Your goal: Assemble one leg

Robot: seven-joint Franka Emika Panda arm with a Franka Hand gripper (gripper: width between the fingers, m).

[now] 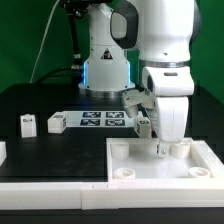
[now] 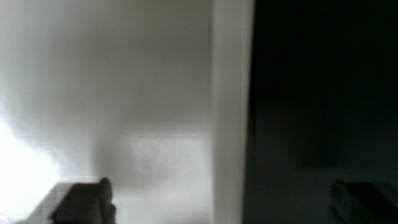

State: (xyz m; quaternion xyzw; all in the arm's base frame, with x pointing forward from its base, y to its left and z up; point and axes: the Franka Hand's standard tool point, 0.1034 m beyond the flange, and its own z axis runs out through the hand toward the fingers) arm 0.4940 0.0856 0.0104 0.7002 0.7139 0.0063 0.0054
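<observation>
Two small white legs (image 1: 28,124) (image 1: 56,123) stand on the black table at the exterior view's left. A third leg (image 1: 143,124) with a tag stands just behind the large white tray-like piece (image 1: 130,170), close to my gripper on its left in the exterior view. My gripper (image 1: 166,148) points down at the far rim of the tray-like piece. In the wrist view the dark fingertips (image 2: 80,202) stand wide apart with nothing gripped between them. Below them lie a blurred white surface (image 2: 125,110) and the dark table (image 2: 329,100).
The marker board (image 1: 103,120) lies on the table in front of the robot base. Another white part (image 1: 2,150) shows at the left edge of the exterior view. A white ledge (image 1: 50,200) runs along the table's front.
</observation>
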